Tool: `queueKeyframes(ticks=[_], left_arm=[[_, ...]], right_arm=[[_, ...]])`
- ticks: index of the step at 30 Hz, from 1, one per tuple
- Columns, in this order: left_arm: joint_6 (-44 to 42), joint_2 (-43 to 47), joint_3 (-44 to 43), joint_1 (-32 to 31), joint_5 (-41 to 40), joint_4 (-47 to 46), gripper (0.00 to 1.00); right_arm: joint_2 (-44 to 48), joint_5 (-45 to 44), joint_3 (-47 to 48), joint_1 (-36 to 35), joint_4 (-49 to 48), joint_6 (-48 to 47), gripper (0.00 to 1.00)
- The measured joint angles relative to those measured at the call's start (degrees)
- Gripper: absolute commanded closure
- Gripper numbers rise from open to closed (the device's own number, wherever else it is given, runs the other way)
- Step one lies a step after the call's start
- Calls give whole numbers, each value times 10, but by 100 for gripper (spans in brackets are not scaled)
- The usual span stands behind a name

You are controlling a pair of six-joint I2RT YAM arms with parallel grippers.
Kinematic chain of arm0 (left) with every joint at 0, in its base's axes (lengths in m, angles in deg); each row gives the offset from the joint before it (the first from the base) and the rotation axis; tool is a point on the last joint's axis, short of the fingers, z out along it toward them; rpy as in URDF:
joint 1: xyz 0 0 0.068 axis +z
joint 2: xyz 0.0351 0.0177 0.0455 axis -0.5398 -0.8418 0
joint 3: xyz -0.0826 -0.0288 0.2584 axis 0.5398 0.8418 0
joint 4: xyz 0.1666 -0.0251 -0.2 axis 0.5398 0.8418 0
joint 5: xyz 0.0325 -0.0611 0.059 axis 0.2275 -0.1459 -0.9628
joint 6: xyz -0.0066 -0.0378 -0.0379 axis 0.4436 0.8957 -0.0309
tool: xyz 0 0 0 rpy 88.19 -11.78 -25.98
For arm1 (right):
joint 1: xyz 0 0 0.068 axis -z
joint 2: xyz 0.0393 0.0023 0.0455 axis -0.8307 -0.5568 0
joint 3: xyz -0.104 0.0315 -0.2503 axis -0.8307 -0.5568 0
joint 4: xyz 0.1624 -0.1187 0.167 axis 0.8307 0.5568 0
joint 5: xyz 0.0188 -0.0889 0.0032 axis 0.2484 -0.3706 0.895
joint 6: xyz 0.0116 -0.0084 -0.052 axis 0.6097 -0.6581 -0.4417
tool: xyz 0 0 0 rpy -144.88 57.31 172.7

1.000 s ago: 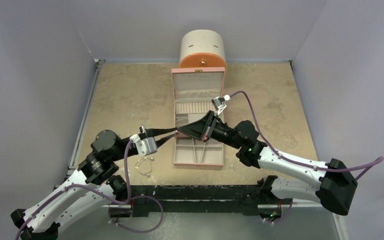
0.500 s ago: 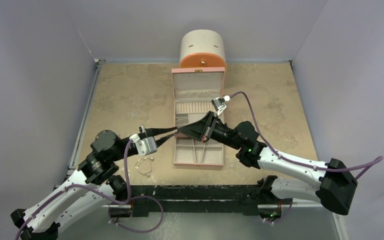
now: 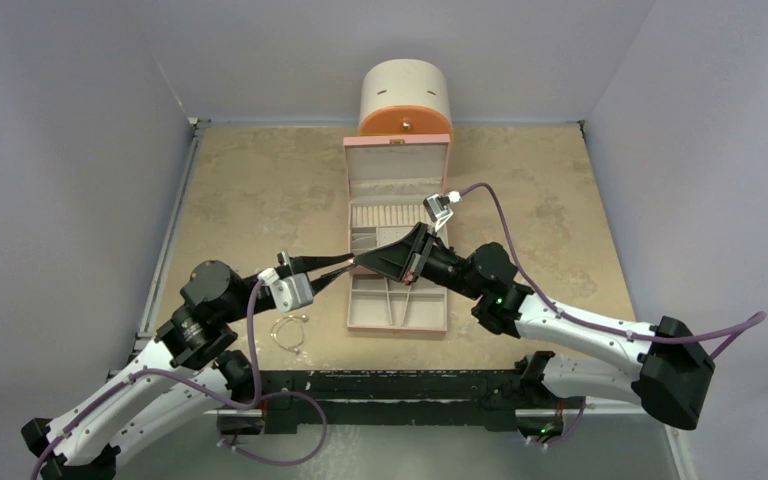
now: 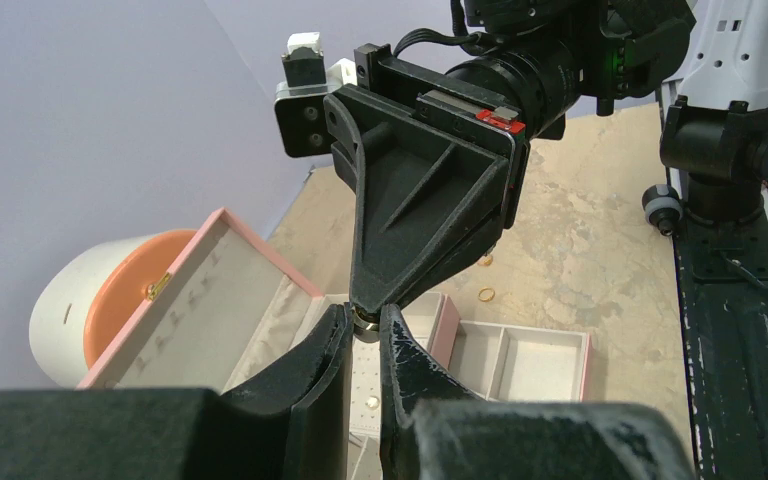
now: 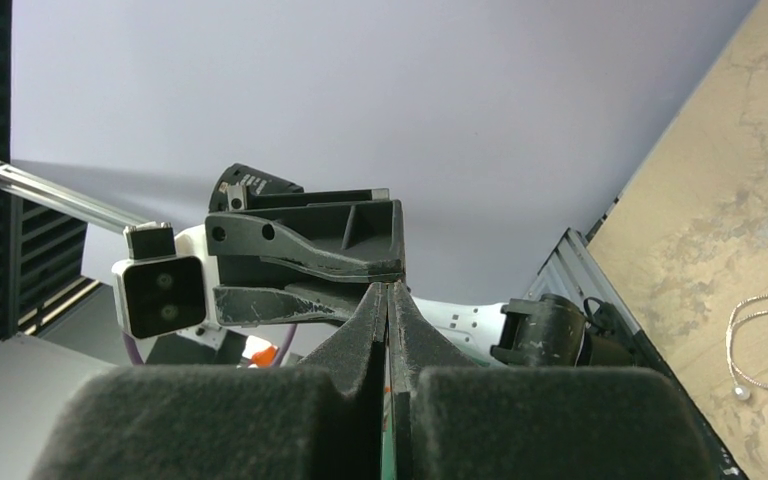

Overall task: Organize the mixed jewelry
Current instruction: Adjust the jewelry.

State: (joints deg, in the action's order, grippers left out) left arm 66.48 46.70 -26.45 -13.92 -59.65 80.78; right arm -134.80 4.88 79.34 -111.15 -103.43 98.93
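Left jaws pinch ring (image 4: 365, 322); right jaws closed.

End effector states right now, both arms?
Left end effector: closed on a small metal piece.
Right end effector: shut; tips at the piece, hold unclear.

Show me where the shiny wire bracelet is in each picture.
Top view: bracelet on the table, left of the pink box.
Left wrist: not in it.
Right wrist: bracelet on the table, at the right edge.
Shared landmark: the left hand, seen in all three.
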Motion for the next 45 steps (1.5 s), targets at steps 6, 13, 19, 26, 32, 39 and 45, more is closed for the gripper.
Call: queueKeyframes(ticks=[6, 13, 19, 26, 32, 39, 45], left_arm=[[2, 0, -3, 0, 1, 22, 80], [59, 7, -26, -1, -8, 90, 62], [134, 30, -38, -1, -22, 136, 54], [252, 41, -67, -1, -32, 155, 51], [362, 18, -75, -1, -28, 151, 52], [477, -21, -69, -1, 26, 96, 54], [546, -40, -44, -1, 85, 28, 58]], right_arm=[[10, 0, 0, -2, 27, -27, 100], [72, -11, -26, -3, 57, -78, 100], [116, -16, -53, -3, 88, -135, 100], [170, -14, -59, -3, 135, -265, 100], [165, 34, -52, -3, 140, -344, 100], [121, 97, -13, -3, 142, -363, 100], [104, 138, 3, -3, 123, -358, 100]])
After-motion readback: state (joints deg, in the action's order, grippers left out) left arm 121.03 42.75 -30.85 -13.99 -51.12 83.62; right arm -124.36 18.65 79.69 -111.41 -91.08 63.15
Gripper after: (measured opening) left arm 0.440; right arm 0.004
